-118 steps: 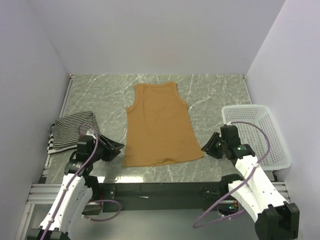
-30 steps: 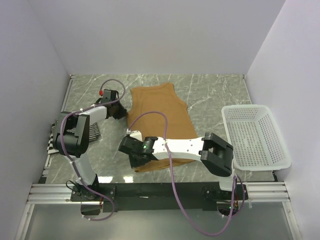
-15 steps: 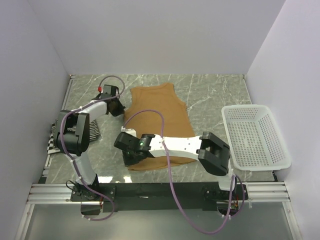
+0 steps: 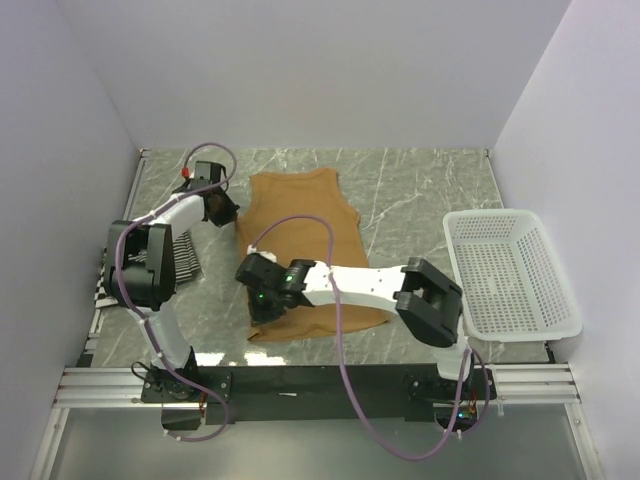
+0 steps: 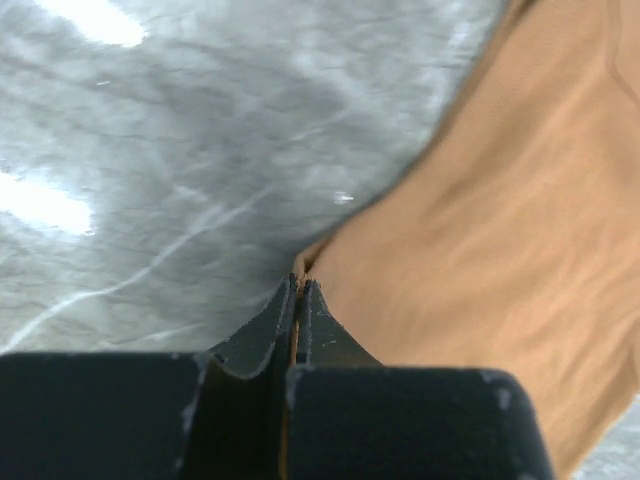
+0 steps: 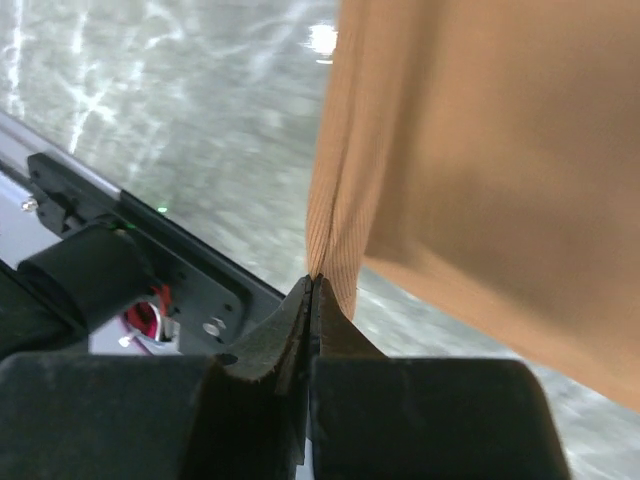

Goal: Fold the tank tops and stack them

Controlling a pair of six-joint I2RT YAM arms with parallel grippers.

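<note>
The tan-brown tank top (image 4: 305, 235) lies near the middle of the grey marble table (image 4: 420, 195), neckline toward the far wall and hem toward the arms, its left side gathered in and slightly rumpled. The left gripper (image 4: 224, 210) sits at the top's left underarm corner below the shoulder strap. In the left wrist view its dark fingers (image 5: 325, 335) are pressed together on a thin fold of the fabric's edge, and the rest of the cloth (image 5: 480, 230) spreads off to the right of the tips over the marble. The right gripper (image 4: 262, 306) is at the near left corner of the hem. Its fingers (image 6: 270, 345) are likewise closed, pinching the ribbed edge right at the tips (the cloth (image 6: 480, 150) rises from there, held clear of the table). To the left, partly hidden behind the left arm, lies a thin-striped top (image 4: 186, 255), well apart from both grippers. A white plastic mesh basket (image 4: 545, 300) stands at the right edge of the table.
</note>
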